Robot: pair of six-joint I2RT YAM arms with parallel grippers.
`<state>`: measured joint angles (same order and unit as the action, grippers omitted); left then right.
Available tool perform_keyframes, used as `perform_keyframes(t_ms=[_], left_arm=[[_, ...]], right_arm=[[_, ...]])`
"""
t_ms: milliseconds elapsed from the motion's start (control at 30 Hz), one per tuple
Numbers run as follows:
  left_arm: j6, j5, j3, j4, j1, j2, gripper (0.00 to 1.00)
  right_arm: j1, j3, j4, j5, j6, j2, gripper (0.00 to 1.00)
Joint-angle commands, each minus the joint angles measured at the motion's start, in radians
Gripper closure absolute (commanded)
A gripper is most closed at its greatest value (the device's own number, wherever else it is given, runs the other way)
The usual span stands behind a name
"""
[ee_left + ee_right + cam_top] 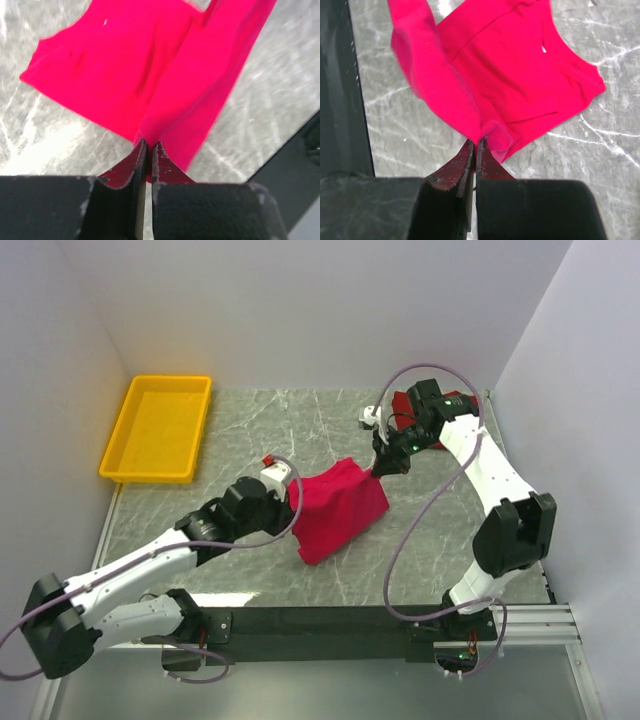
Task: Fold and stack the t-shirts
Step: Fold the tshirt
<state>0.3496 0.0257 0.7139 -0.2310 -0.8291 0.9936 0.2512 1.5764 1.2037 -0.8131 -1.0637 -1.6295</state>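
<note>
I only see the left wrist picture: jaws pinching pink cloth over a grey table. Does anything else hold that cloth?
Observer: Yes, the right jaws are shut on another edge of the pink t-shirt.
Operator: Is there a second shirt?
Observer: A darker red t-shirt lies at the far right corner, partly behind the right arm.
Operator: Anything else there?
Observer: A yellow tray sits at the far left corner.
</note>
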Motion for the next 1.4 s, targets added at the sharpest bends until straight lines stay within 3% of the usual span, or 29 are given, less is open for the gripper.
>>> perform_keyframes(t_ms=[0,633,1367], left_arm=[[-0.046,-0.072,0.039,0.064,0.041,0.054,0.99],[-0.124,-0.154,0.104,0.125,0.312,0.287,0.99],[-0.166,-0.193,0.266,0.128,0.427,0.551,0.99]], right_arm=[[0.008,0.066,-0.078,-0.017,0.091,-0.038,1.0],[0.034,0.246,-0.3,0.089,0.335,-0.368,1.0],[0.049,0.29,-0.461,0.18,0.487,-0.501,1.0]])
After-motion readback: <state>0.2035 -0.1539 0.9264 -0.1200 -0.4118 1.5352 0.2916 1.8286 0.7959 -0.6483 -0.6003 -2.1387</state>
